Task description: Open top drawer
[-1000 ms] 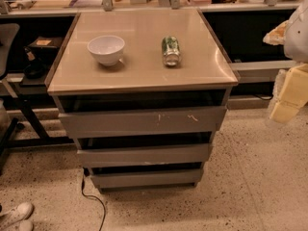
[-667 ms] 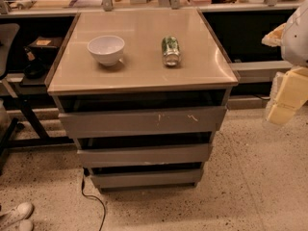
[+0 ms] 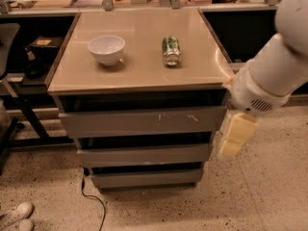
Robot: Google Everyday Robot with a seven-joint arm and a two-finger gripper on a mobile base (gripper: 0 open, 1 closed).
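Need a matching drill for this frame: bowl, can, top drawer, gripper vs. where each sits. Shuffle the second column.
1 bowl
2 can
3 top drawer
4 gripper

A beside the top drawer's right end
B lying on its side, tabletop centre-right
C just under the tabletop, front scratched
D upright, tabletop left

Pairs: 1-D, 2-B, 3-C, 4-A
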